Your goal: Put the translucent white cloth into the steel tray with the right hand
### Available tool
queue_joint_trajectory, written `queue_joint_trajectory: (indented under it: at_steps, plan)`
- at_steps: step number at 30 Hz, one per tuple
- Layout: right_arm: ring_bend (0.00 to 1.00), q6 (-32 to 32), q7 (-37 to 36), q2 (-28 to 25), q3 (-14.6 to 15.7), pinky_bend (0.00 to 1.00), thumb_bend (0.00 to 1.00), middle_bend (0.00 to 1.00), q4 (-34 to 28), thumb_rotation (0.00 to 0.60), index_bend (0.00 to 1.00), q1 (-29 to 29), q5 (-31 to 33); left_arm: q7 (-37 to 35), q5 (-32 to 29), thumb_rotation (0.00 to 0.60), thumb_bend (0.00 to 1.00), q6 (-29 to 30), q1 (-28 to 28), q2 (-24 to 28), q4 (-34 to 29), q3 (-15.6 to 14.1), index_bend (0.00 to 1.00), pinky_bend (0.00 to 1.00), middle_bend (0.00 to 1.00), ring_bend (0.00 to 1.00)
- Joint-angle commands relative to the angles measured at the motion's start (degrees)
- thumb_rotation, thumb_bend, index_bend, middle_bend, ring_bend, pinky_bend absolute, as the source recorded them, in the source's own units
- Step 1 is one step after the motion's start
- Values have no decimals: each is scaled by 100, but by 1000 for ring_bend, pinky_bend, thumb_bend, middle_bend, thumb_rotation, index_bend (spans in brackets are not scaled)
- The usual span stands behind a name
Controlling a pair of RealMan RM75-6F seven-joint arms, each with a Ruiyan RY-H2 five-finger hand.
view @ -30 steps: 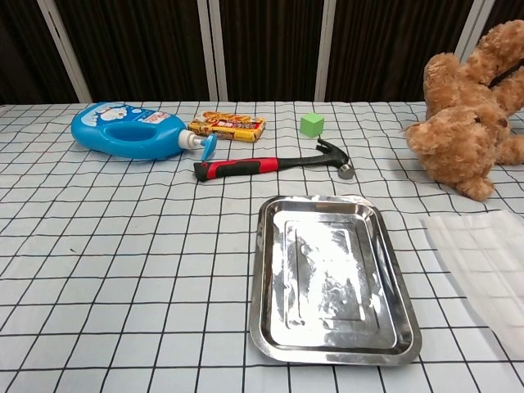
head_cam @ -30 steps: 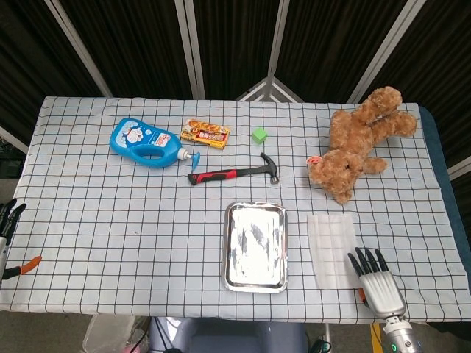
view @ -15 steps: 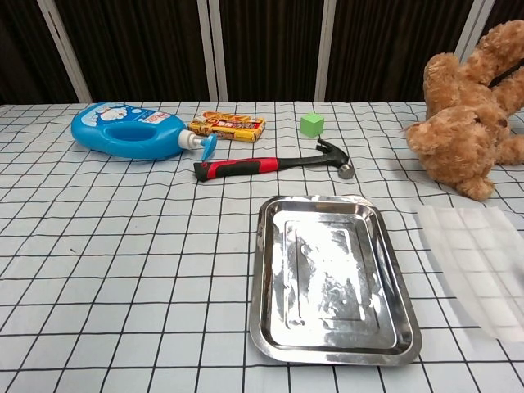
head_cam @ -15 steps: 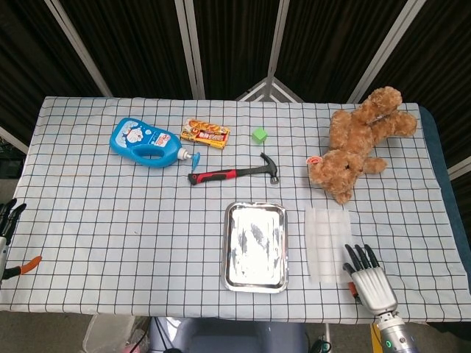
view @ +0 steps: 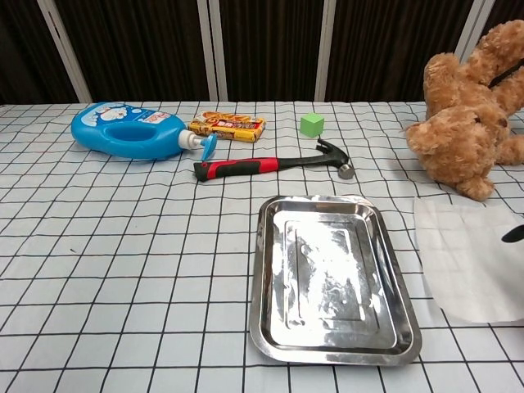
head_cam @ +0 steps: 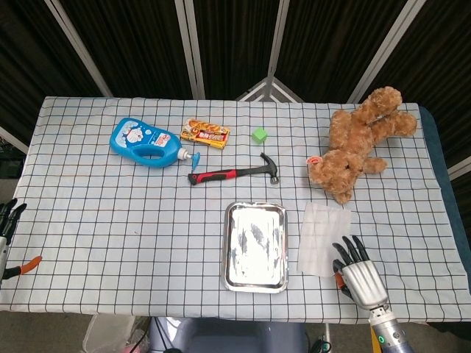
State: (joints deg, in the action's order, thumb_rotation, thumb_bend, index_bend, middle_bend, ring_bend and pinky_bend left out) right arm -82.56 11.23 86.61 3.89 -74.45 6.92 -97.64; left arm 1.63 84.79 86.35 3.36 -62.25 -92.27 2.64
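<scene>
The translucent white cloth (head_cam: 321, 237) hangs a little above the checked table, just right of the steel tray (head_cam: 255, 246). My right hand (head_cam: 358, 276) holds it by its near right corner at the table's front right. In the chest view the cloth (view: 463, 258) shows lifted and curved beside the tray (view: 327, 278), with only a fingertip (view: 514, 235) of the right hand at the frame's edge. The tray is bare inside. My left hand (head_cam: 7, 219) sits off the table's left edge, fingers apart and holding nothing.
A red-handled hammer (head_cam: 234, 173) lies just behind the tray. Further back are a blue bottle (head_cam: 143, 142), a snack box (head_cam: 205, 132) and a green cube (head_cam: 259, 134). A brown teddy bear (head_cam: 360, 143) lies at the back right, close behind the cloth.
My right hand has moved left and slightly forward, carrying the cloth toward the tray's right side. The cloth has lifted and curled at its near edge. The left hand has not moved.
</scene>
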Motion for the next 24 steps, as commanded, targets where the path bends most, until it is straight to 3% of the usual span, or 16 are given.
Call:
queue_joint_trajectory:
  at_steps: [1,8,14,24]
  plan:
    - [59,-161,-66,-131,-47,0,571,216,-203,600,665,64,-156,1,8,600,0,3,1,0,2,-1,0,0,0,0]
    - [59,-322,66,-407,-287,0,578,225,-934,600,676,337,-440,8,4,600,0,11,0,-3,0,3,0,0,0,0]
    - [59,4,571,-616,-620,0,578,225,-2213,600,676,684,-405,0,-4,600,0,6,3,2,1,9,0,0,0,0]
    - [58,580,1310,-254,-870,0,579,225,-3372,600,676,1059,-134,-36,-17,600,0,-31,20,9,30,12,0,0,0,0]
